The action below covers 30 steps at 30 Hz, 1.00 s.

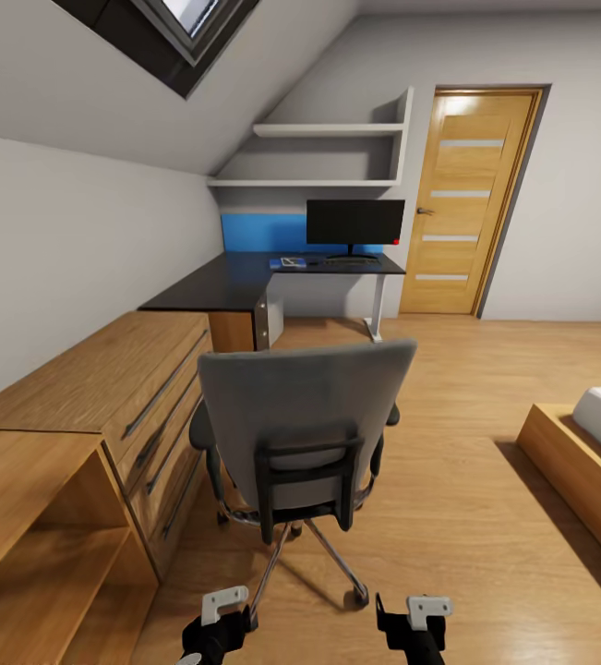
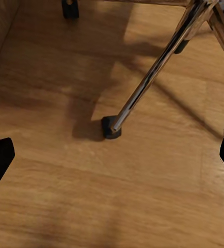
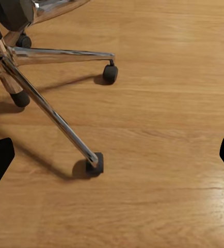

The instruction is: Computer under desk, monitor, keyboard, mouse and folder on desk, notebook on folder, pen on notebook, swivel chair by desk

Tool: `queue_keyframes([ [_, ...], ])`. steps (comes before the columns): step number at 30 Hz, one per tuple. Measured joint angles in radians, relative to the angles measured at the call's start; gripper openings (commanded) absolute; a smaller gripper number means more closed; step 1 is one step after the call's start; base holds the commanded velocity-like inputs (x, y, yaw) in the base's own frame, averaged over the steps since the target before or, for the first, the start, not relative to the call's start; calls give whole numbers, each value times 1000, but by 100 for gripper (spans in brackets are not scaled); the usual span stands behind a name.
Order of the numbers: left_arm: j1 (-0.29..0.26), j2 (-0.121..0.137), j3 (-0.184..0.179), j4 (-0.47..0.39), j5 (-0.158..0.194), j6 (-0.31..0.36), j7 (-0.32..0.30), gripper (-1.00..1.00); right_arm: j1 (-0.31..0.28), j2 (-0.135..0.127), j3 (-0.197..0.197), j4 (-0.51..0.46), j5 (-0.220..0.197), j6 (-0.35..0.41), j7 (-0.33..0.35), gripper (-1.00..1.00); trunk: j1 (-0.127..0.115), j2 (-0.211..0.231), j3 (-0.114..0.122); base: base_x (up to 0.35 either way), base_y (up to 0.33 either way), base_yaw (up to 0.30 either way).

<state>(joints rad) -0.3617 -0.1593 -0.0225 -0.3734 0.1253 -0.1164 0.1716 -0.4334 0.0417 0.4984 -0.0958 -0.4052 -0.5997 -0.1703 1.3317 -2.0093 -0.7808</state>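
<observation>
Your left gripper (image 2: 112,155) and right gripper (image 3: 112,155) both hang low over the wood-grain floor (image 1: 485,480), fingers spread wide apart with nothing between them. Just ahead of your fingertips stands the swivel chair (image 1: 305,416): grey padded back turned toward you, black frame and armrests, polished chrome star base. Between your left fingers a chrome leg slants down to a black castor (image 2: 111,127); between the right fingers another leg ends in a castor (image 3: 94,164), with more castors beyond.

Well beyond the chair sits the desk (image 1: 235,282), glossy black top on a white leg. On it stands the monitor (image 1: 354,223), a flat black screen with a red dot at a lower corner, the slim keyboard (image 1: 351,261) in front of it, and something flat and blue (image 1: 293,263) beside that. The light grey computer (image 1: 274,321) sits under the desk. A wooden chest of drawers (image 1: 125,397) runs alongside your left arm.
</observation>
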Motion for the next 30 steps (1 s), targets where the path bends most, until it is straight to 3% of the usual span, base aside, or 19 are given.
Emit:
queue_keyframes([
  [3,-1,0,-1,-20,0,13,0,100,0,1,0,-10,0,-4,0,100,12,-21,-9,0,0,0],
  [7,-3,-1,-2,-79,-1,80,-1,100,0,1,-2,-31,1,-5,0,100,27,-49,-22,0,0,0],
  [8,-20,-4,-3,-124,-1,202,-3,100,0,0,-2,-39,1,-8,0,100,31,-56,-25,0,0,0],
  [9,-28,-5,-2,-129,-1,221,-5,100,0,0,-2,-40,1,-9,0,100,35,-63,-28,0,0,0],
  [16,-46,-7,-2,-132,0,250,-14,100,-22,-2,-3,-100,25,31,7,100,61,-112,-50,0,0,0],
  [20,-79,-9,-2,-131,2,278,-14,100,-75,-4,-3,-174,27,168,9,100,77,-140,-63,0,0,0],
  [24,-140,-15,-1,-130,3,384,-16,100,-151,-6,-5,-231,31,348,13,100,92,-168,-75,0,0,0],
  [30,-192,-15,-1,-131,4,441,-17,100,-194,-3,-7,-242,29,447,102,100,115,-210,-94,0,0,0],
])
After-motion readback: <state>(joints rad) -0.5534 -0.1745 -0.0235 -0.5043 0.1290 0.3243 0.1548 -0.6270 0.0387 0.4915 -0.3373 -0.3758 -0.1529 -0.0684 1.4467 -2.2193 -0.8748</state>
